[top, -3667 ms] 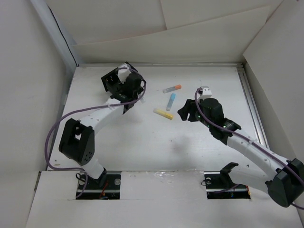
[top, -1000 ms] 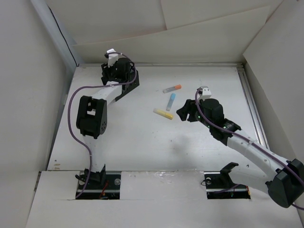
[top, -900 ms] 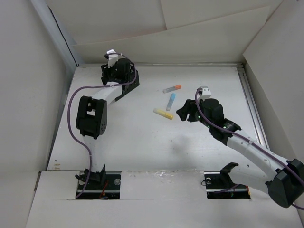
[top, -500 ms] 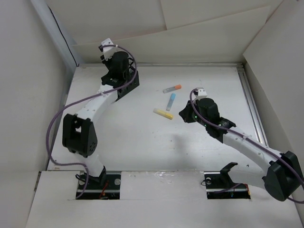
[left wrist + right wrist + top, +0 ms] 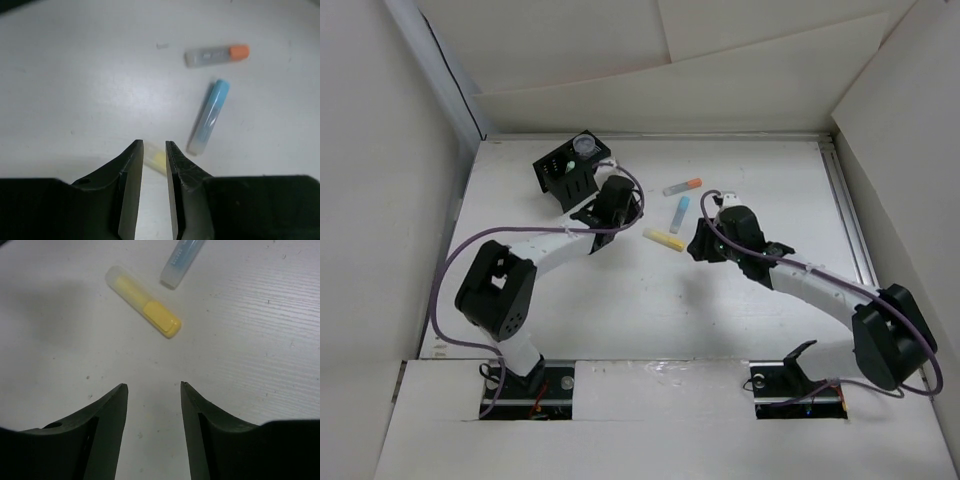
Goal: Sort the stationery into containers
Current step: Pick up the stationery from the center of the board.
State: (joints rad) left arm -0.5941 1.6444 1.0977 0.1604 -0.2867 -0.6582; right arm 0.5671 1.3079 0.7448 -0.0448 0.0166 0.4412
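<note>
- Yellow stick point(image 5: 144, 308) lies flat on the white table point(image 5: 620, 300), just ahead of the right gripper point(image 5: 152, 385), whose fingers are spread with nothing between them.
- Narrowly parted and empty, the left gripper point(image 5: 154, 145) has the yellow stick's end showing just past its tips.
- Beyond lie the light blue stick point(image 5: 208, 117) and the grey orange-tipped stick point(image 5: 216, 55).
- Far left stands the black organiser point(image 5: 572, 172), with a pale roll point(image 5: 585, 146) inside.
</note>
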